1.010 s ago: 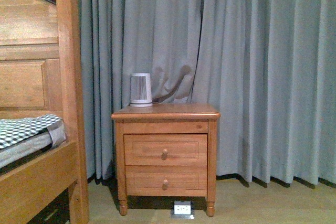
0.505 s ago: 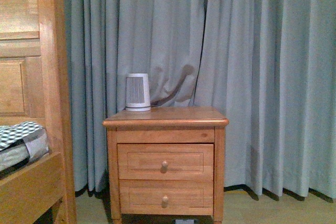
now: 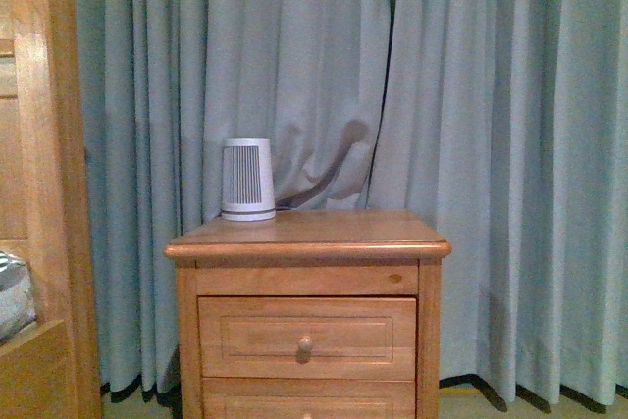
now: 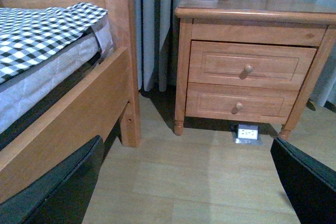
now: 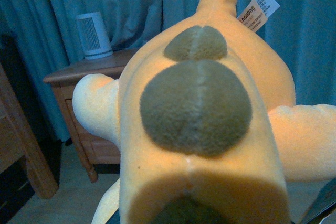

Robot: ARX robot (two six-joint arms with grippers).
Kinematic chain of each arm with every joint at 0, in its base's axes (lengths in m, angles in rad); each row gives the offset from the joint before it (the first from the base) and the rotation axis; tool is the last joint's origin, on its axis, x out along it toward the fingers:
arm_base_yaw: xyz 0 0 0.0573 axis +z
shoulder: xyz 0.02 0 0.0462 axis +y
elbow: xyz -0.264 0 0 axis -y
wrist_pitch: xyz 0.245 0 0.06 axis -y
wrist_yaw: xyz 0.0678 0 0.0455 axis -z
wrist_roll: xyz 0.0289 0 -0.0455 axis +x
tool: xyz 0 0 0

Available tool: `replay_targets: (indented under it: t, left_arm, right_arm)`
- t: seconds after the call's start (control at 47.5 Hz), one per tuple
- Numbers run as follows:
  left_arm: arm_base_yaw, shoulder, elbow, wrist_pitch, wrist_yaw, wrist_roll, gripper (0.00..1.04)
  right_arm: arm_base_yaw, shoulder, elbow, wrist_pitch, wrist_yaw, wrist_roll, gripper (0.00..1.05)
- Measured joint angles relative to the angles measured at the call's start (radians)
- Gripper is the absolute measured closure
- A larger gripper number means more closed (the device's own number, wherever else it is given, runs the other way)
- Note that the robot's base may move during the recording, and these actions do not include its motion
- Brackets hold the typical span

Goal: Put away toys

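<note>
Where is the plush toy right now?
The plush toy fills the right wrist view, held up close to that camera, with the nightstand and the small white device on it behind; the front view doesn't show it.

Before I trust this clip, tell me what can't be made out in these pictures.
Toy: right wrist view, so close that the frame edges cut off most of it.
Label on it: print too small to read in full.
Right gripper: hidden behind the toy, so its grip cannot be told.
White box under the nightstand: left wrist view, too small to identify.
</note>
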Motion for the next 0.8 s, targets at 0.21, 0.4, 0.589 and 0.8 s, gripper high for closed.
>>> replay_targets:
  t: [0.21,0.4,0.589,0.8]
  left_arm:
    - [0.0,0.001,0.0,0.0,0.001,0.0,0.06]
    - [0.001,0.0,0.0,0.0,-0.004,0.0,0.06]
    - [0.0,0.0,0.0,0.0,0.002,0.0,0.06]
    - [0.0,0.0,0.0,0.0,0.0,0.0,0.06]
  right_arm:
    - [0.0,0.0,-0.001,0.0,0.0,0.0,0.85]
    - [0.0,0.0,-0.001,0.0,-0.015,0.0,0.85]
    - [0.0,-0.001,-0.001,0.0,0.002,0.0,0.85]
    - [0.0,0.0,-0.001,0.0,0.0,0.0,0.85]
